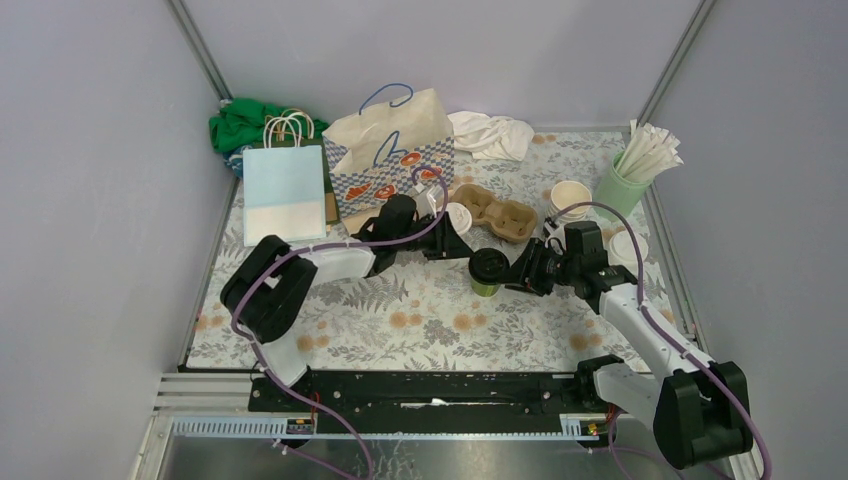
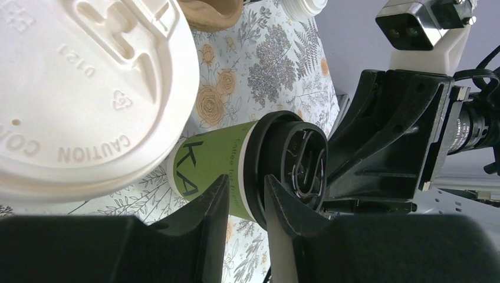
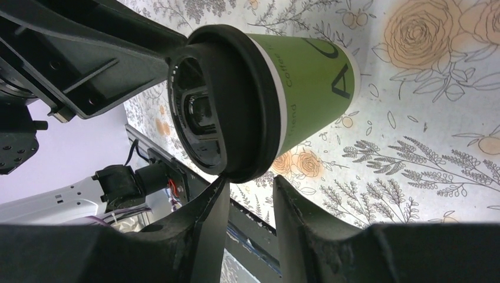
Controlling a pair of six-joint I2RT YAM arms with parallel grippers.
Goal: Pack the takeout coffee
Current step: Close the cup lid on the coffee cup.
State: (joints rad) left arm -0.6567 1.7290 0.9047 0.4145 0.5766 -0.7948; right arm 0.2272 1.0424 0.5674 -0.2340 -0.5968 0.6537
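Green paper cup (image 2: 209,162) with a black lid (image 3: 206,112), upright mid-table

The cup's matte green wall carries big dark letters reading "KA" and small dark script with the word "Coffee"; the lid is glossy black plastic, round, with a moulded recess. It stands on the floral-printed table cover (image 1: 430,315), just ahead of both claws. The left gripper (image 2: 246,184) and right gripper (image 3: 250,184) each show dull black fingers a narrow slot apart with nothing between them. Close by the left wrist a white plastic lid (image 2: 88,88) is embossed "CAUTION" and "0121" beside a recycling triangle. A brown moulded-pulp cup carrier (image 1: 497,213) lies just behind the cup
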